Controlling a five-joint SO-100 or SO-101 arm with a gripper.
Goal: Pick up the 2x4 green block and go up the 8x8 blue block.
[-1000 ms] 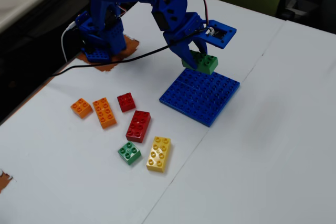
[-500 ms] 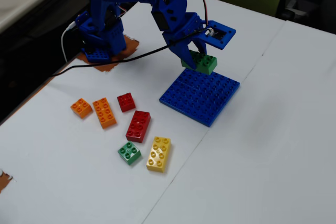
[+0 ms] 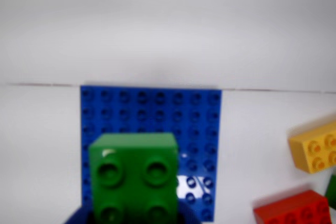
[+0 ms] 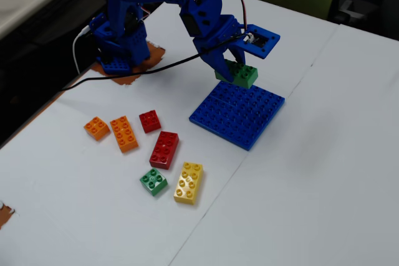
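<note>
The 2x4 green block (image 4: 239,73), clamped between the closed jaws of the gripper (image 4: 229,70), hangs above the far edge of the 8x8 blue block (image 4: 240,115), apparently lined up for setting down.

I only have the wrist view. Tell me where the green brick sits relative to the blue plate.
Observer: In the fixed view the gripper holds the 2x4 green block over the edge of the 8x8 blue block nearest the arm's base. I cannot tell whether they touch.
Operator: Name loose bricks outside my frame.
Observer: A small orange brick and a long orange brick lie side by side, far left of the plate.
Operator: Report any cable.
Observer: A black cable runs from the wrist leftward, off the plate.
</note>
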